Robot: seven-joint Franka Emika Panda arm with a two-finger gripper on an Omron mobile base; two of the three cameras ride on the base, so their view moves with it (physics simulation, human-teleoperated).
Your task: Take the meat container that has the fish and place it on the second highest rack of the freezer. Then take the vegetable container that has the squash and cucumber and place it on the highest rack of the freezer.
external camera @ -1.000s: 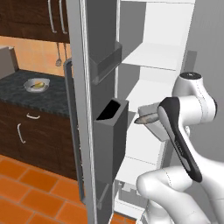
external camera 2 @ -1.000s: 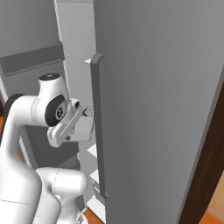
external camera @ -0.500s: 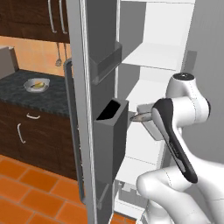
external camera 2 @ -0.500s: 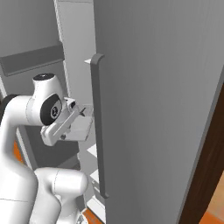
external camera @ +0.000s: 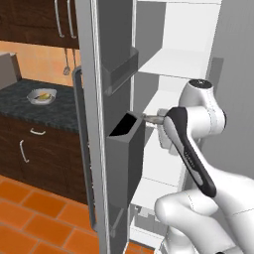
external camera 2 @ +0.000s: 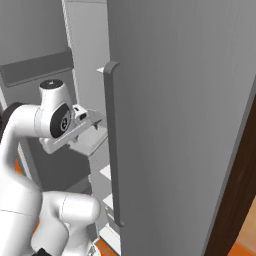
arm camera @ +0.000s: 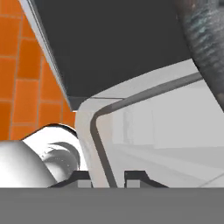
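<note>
Glossy white rounded arm (external camera: 198,124) with black joint bands and caps.

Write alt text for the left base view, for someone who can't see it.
The white arm reaches its hand toward the open freezer, beside a boxy door bin. White shelves show inside. At left, a bowl sits on a dark counter above an orange tile floor.

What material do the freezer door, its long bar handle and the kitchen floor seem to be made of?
All rendered, so only by look. The freezer door: flat matte grey, like painted metal or plastic, no shine. The bar handle: same smooth grey, probably metal or plastic. The floor: orange squares with pale joints, likely ceramic or terracotta tile.
</note>
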